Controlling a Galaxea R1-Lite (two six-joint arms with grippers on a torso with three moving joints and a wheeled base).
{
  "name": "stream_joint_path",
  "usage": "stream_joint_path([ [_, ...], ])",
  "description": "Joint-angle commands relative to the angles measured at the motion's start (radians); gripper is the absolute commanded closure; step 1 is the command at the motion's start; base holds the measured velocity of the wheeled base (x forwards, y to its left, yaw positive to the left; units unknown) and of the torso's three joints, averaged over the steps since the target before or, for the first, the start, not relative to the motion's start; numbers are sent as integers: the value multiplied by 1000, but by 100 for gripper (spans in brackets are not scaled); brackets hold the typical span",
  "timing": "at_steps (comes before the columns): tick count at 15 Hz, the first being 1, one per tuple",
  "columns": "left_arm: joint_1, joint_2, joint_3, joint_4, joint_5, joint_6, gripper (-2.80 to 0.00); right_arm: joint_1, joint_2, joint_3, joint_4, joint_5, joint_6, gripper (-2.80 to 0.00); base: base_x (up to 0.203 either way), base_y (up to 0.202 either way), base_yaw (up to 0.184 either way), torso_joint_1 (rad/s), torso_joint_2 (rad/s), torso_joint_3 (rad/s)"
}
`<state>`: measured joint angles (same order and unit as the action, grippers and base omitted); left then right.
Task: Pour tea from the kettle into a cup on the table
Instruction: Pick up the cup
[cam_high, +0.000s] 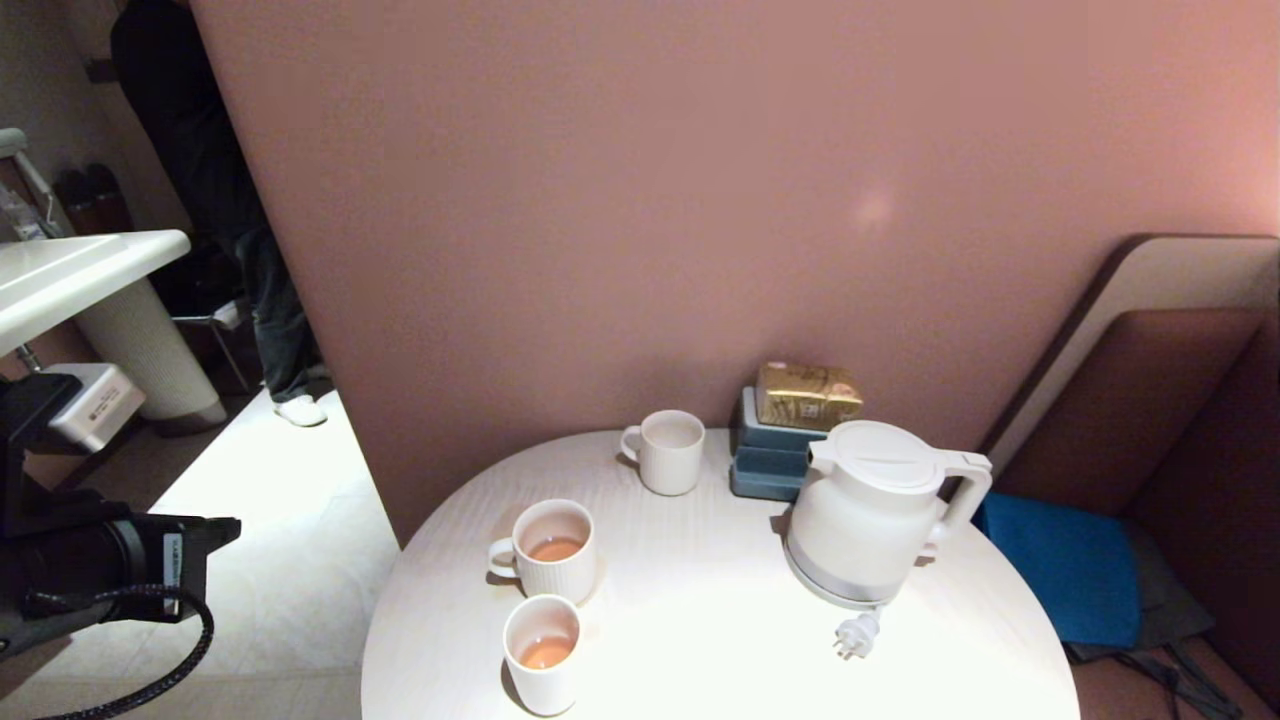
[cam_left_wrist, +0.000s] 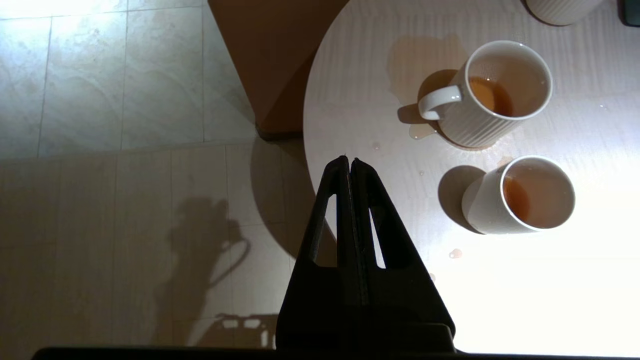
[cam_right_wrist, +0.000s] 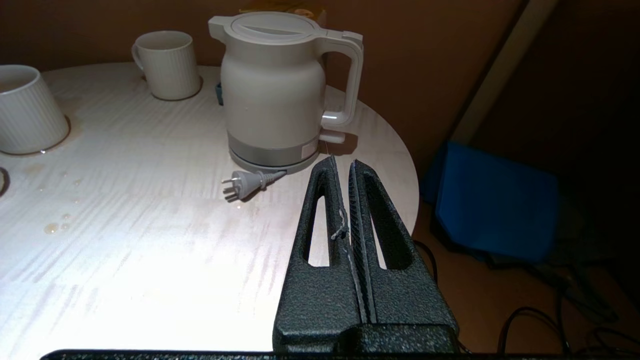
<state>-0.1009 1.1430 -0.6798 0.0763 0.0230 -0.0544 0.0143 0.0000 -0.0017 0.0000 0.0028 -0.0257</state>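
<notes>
The left gripper (cam_left_wrist: 349, 162) hangs off the left edge of the table (cam_high: 700, 640), fingers pressed together, holding nothing. On the table's left part, the plain cup (cam_high: 542, 654) stands nearest the front edge and already contains tea (cam_high: 547, 652); a ribbed mug (cam_high: 552, 548) just behind it also holds tea, and droplets lie around both. An empty mug (cam_high: 668, 450) stands farther back. The kettle (cam_high: 875, 510) sits upright on the right part, lid shut, plug lying loose beside it. The right gripper (cam_right_wrist: 343, 165) waits well short of the kettle, fingers together and empty. Pouring appears complete; nothing seems left but to withdraw.
</notes>
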Motion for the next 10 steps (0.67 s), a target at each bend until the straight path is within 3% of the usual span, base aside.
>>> stream_joint_path([
  [1, -2, -7, 0, -9, 0, -1, 0, 1, 0, 0, 0, 0, 0, 0, 0, 0, 0, 0, 0, 0],
  [10, -2, -55, 38, -29, 3, 4, 0, 1, 1, 0, 0, 0, 0, 0, 0, 0, 0, 0, 0, 0],
])
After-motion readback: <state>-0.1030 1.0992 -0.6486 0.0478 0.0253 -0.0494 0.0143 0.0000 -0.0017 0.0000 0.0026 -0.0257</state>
